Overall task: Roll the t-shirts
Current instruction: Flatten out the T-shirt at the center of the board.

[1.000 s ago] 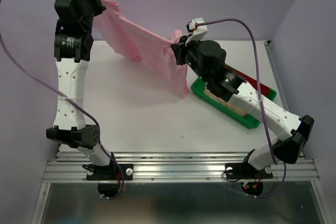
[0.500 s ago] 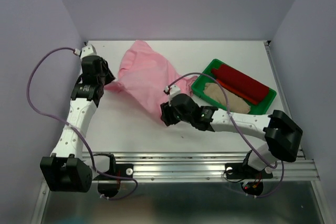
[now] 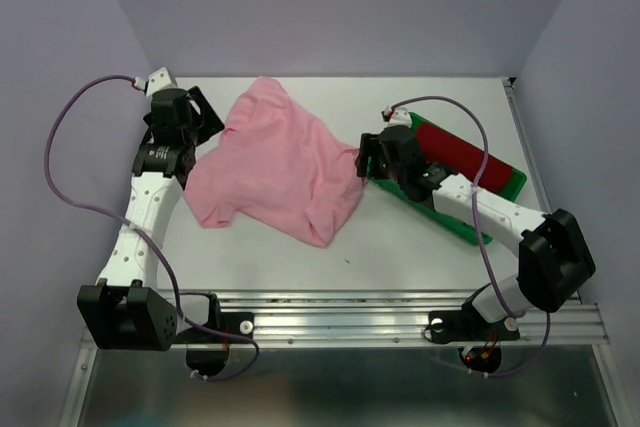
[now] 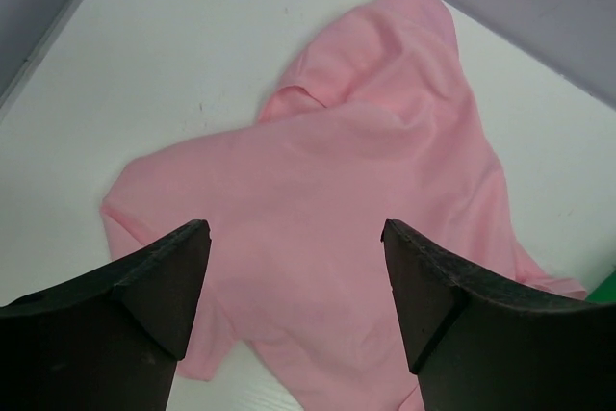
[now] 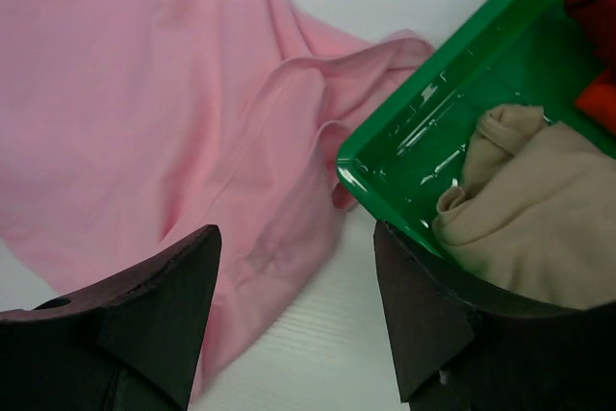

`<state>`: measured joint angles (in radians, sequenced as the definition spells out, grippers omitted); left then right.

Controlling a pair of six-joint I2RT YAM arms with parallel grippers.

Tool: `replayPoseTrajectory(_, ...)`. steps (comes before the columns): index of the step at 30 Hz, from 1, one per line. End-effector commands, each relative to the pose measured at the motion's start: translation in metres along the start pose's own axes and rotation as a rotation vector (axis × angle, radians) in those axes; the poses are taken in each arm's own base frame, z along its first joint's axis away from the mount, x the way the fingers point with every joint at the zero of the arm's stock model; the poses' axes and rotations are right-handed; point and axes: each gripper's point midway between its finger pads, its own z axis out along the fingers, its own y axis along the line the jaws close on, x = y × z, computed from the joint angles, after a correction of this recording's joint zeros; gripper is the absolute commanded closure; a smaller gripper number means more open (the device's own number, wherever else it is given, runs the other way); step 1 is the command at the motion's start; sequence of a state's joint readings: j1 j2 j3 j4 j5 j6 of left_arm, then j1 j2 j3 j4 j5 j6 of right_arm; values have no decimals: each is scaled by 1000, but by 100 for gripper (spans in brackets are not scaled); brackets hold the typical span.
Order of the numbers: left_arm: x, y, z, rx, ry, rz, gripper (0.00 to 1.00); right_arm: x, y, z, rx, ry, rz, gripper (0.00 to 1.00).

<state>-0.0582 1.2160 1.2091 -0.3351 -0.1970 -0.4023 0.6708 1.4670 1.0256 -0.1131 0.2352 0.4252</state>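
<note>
- pink t-shirt [image 3: 280,162] lies loose on the worktop [image 3: 400,247], left of centre, rumpled and not squared up
- left gripper [image 4: 294,230]: released, fingers wide, nothing between them; it hangs above the shirt's far-left edge, so the cloth lies to its right and nearer
- right gripper [image 5: 294,233]: also released and carrying nothing; it sits over the shirt's right edge, right where a folded flap of cloth meets the corner of the green tray [image 5: 423,108]
- the shirt is therefore between the two grippers, each about level with one side edge
- long axis, as I read it: diagonal, far-left to near-right; can't tell which end is collar and which is hem
- one sleeve sticks out near-left, closer to the left arm
- dark red shirt [image 3: 465,157] and beige shirt [image 5: 520,199] are in the tray, already bundled
- judgement: pink one is not yet rolled; it needs flattening first, then a roll started from one end of that diagonal
- risk: the right-edge flap touches the tray rim and may snag if dragged
</note>
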Motion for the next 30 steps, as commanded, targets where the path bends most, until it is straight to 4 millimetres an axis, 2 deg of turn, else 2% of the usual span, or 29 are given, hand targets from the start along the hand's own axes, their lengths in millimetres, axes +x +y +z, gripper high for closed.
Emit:
replayPoseTrajectory(1, 18, -4, 16, 11, 56, -20, 17, 11, 1, 1, -57, 97, 50, 31)
replayPoseTrajectory(4, 38, -4, 25, 26, 110, -22, 17, 30, -7, 9, -32, 159, 61, 34)
replayPoseTrajectory(6, 44, -4, 29, 26, 125, -24, 18, 40, -17, 16, 2, 183, 65, 36)
replayPoseTrajectory(10, 56, -3, 34, 25, 153, -19, 18, 48, -39, 27, 54, 210, 92, 41)
replayPoseTrajectory(14, 60, -2, 36, 27, 164, -8, 18, 52, -56, 38, 95, 227, 93, 41)
replayPoseTrajectory(18, 63, -5, 38, 37, 173, -5, 18, 45, -82, 50, 180, 208, 76, 41)
replayPoseTrajectory(21, 64, -8, 39, 49, 176, -4, 18, 29, -112, 59, 264, 171, 96, 42)
replayPoseTrajectory(26, 64, -11, 39, 59, 179, 1, 18, 10, -143, 66, 313, 128, 152, 42)
replayPoseTrajectory(28, 65, -12, 41, 58, 183, 2, 18, 8, -141, 72, 301, 133, 143, 42)
replayPoseTrajectory(30, 66, -12, 43, 54, 185, 4, 18, -2, -131, 76, 252, 122, 147, 42)
